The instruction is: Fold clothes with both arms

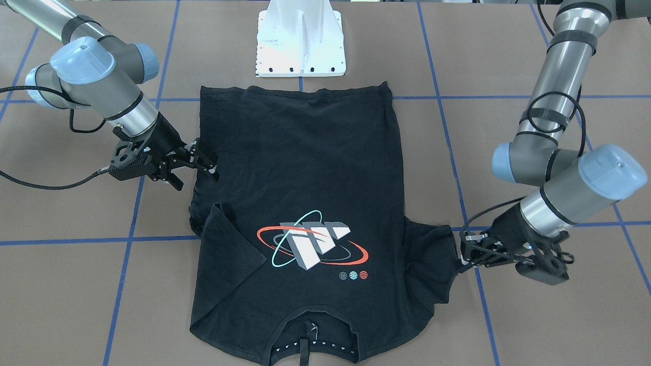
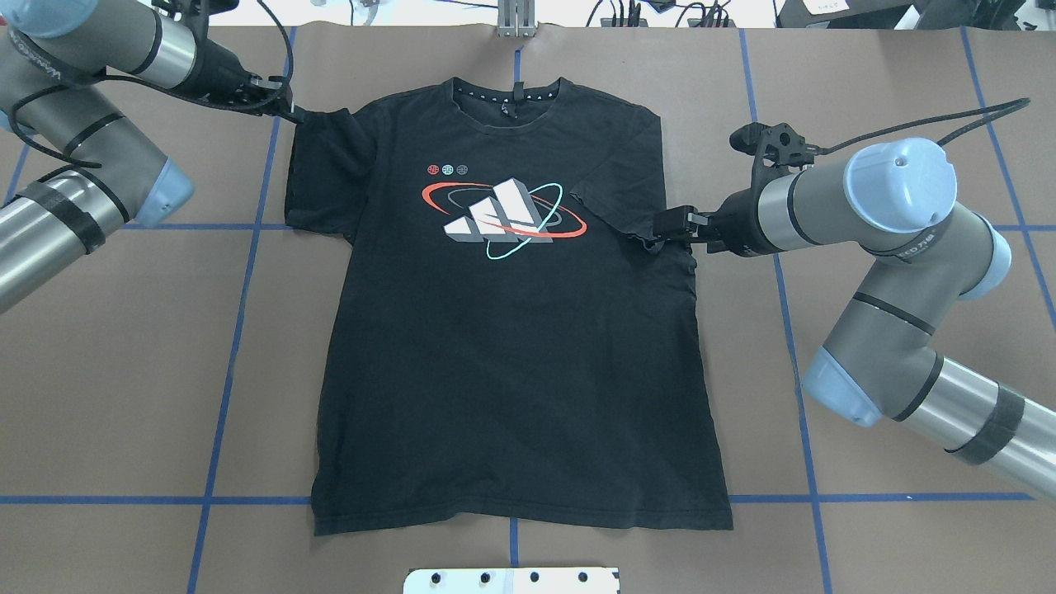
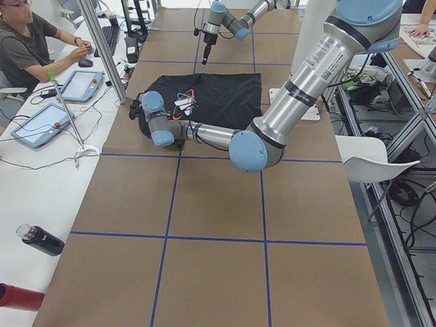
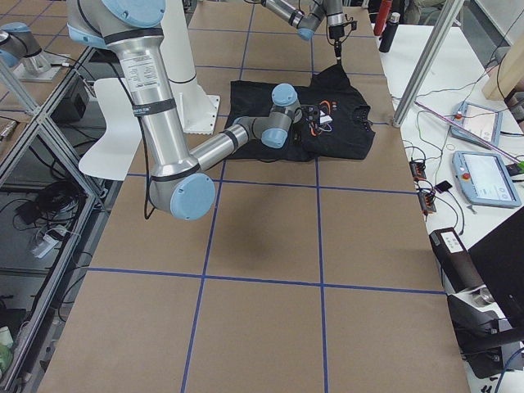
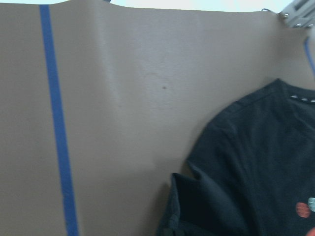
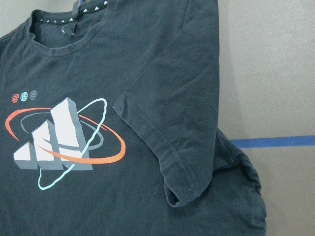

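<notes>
- Front-facing view: the black T-shirt (image 1: 305, 168) lies print-up on the bench (image 1: 534, 315), and the frame's lower edge cuts off its collar (image 1: 311, 346). The folded sleeve (image 1: 229, 239) lies turned in over the T-shirt's body. The right hand (image 1: 196, 178) is spread, with one finger over the T-shirt's side edge and the other above bare bench just outside it. The left hand (image 1: 462, 255), raised and angled mostly downward, is pressed together on the hem of the outstretched sleeve (image 1: 432, 249).
- Overhead view: the frame cuts off the left arm (image 2: 82, 165) and the right arm (image 2: 866, 206). The right hand's fingertips merge with the dark cloth. Brown bench shows on every side of the T-shirt, with a strip between its hem and the white pedestal base (image 2: 511, 580).
- Left-side view: the near arm's wrist hides its own hand and the T-shirt's near edge.
- Right-side view: the near wrist covers part of the T-shirt. At the T-shirt's far edge, cloth rises to a peak under the downward-pointing left hand.
- Left wrist view: the hand itself is out of frame. The T-shirt's shoulder fills the lower right, well apart from a blue tape line (image 5: 56, 123).
- Right wrist view: the hand is out of frame. The folded sleeve lies just beside the chest print (image 6: 59, 142), and the T-shirt's lower part is cut off.
</notes>
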Controlling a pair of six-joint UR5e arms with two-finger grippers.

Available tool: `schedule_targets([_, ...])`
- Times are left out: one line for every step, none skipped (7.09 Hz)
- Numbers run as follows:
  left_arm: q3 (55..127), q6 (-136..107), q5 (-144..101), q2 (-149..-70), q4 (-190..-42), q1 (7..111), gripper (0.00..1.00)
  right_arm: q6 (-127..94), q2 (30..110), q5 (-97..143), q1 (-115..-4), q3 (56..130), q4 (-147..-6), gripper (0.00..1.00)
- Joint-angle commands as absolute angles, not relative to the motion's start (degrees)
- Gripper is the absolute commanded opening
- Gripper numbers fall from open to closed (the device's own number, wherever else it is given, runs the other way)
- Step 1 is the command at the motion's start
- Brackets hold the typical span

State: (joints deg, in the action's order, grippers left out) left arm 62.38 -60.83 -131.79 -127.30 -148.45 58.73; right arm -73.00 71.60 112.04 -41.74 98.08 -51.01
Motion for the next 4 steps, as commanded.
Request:
schedule_targets([65.21,-68.09,-131.75,-128.75,-147.22,57.48,0.00,-72.86,71.54,112.15,-41.75,98.09,-50.98,1.00])
schedule_targets([65.21,-72.12,-130.62,-130.33,-147.22,55.83,0.00,-72.86,71.37,112.06,-41.75,98.09,-50.98,1.00])
schedule_targets([65.04,-73.90,-125.56,-131.91,-147.13,52.85,0.00,-72.77,71.37,112.06,-41.75,98.00,-50.98,1.00])
schedule_targets([64.34,-76.61,-121.07,-134.27,-146.95,50.13,0.00,-72.69,71.45,112.06,-41.66,97.82,-50.98,1.00])
